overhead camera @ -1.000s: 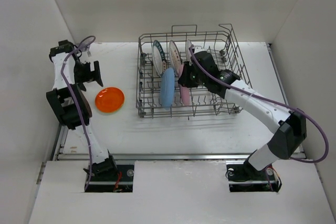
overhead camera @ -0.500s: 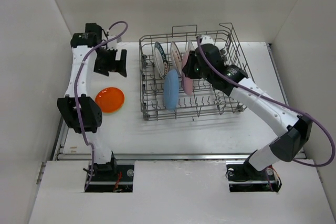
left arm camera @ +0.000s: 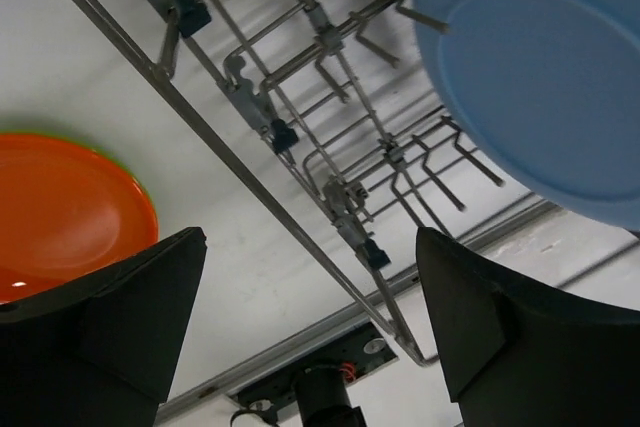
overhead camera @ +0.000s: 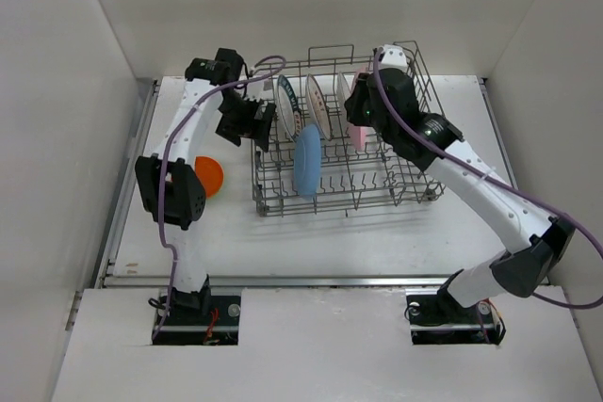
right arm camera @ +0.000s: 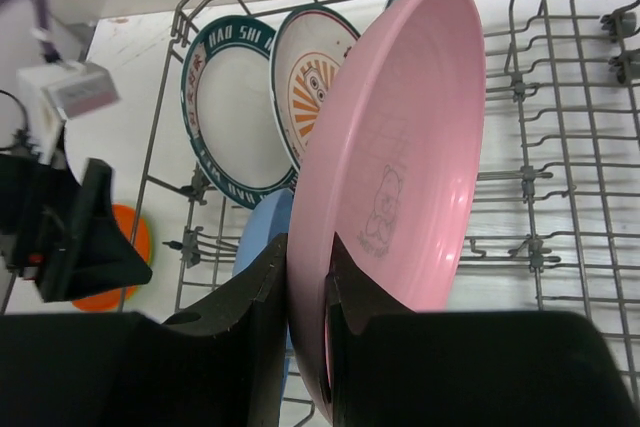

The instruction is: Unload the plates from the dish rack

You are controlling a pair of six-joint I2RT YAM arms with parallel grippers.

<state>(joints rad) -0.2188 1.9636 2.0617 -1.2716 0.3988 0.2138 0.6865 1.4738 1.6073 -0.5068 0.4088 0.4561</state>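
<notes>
My right gripper [right arm camera: 310, 317] is shut on the rim of a pink plate [right arm camera: 410, 137] and holds it on edge over the back of the grey wire dish rack [overhead camera: 396, 197]; the plate also shows in the top view [overhead camera: 359, 135]. In the rack stand a light blue plate [overhead camera: 306, 162], a white plate with a dark green rim [right arm camera: 235, 107] and a white plate with an orange pattern [right arm camera: 310, 77]. My left gripper [overhead camera: 247, 121] is open and empty at the rack's left side, above its rim wire [left arm camera: 250, 177]. An orange plate [left arm camera: 60, 207] lies on the table, left of the rack.
The orange plate [overhead camera: 211, 174] is partly hidden by the left arm in the top view; a green edge shows under it in the left wrist view. White walls close in the table on the left, back and right. The rack's right section has bare tines [right arm camera: 570, 187].
My left arm swung from the far left toward the rack's left side, still open. My right gripper raised the pink plate and carried it toward the back of the rack.
</notes>
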